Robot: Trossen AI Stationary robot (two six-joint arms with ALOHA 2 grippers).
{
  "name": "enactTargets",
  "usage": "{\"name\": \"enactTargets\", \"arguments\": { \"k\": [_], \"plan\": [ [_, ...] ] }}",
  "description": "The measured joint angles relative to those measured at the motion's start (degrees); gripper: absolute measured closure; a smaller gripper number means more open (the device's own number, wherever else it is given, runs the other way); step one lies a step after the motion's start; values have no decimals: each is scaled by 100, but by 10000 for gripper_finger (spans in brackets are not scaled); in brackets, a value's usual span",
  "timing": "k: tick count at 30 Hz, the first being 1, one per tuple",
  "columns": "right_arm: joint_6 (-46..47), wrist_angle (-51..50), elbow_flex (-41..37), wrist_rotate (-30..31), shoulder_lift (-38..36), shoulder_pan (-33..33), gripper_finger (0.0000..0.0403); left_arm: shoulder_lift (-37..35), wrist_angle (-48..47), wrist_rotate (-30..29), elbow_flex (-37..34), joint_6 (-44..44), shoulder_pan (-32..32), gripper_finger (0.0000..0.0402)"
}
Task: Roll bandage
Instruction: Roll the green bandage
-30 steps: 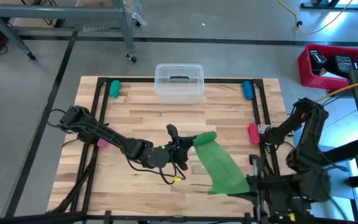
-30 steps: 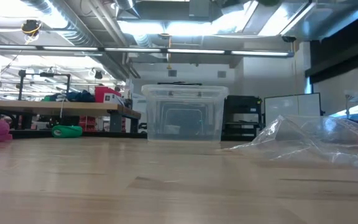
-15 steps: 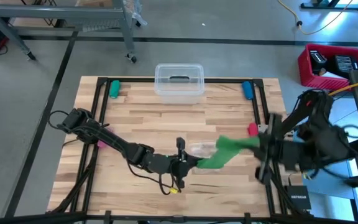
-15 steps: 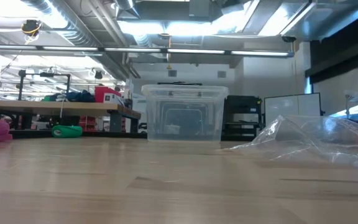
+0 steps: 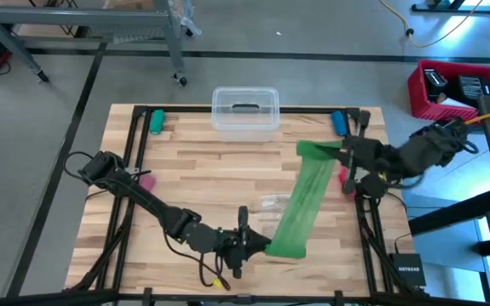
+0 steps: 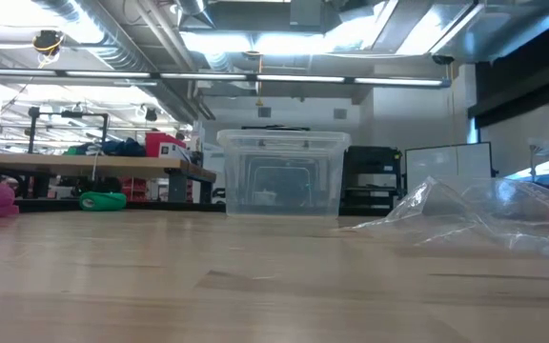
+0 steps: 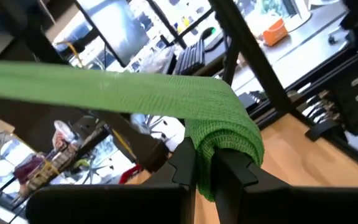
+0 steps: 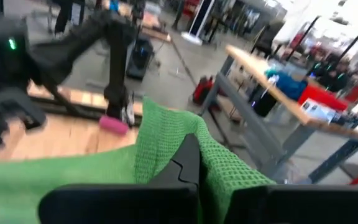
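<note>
- Since half a second ago the right gripper (image 5: 344,155) has swung toward the table's far right corner, drawing the bandage (image 5: 300,202) out into 1 long strip.
- Left gripper (image 5: 255,244) — near the front edge — is clamped on the strip's near end; the right one pinches the far end.
- Readable writing: "NETGEAR" on the black box.
- Wooden table (image 5: 202,170) carries a clear bin (image 5: 245,110) and a plastic bag (image 6: 475,217); a workshop lies beyond.
</note>
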Motion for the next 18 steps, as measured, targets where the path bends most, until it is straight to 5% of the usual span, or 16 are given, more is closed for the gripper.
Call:
{"name": "enactTargets", "arguments": {
  "k": [9,18],
  "plan": [
    [379,-596,-387,-1184,-81,-1175,401,-7,246,14,402,63,-360,378],
    [368,885,-2026,-2630,-385,-2059,400,-111,-117,-81,1002,643,-657,378]
  ]
}}
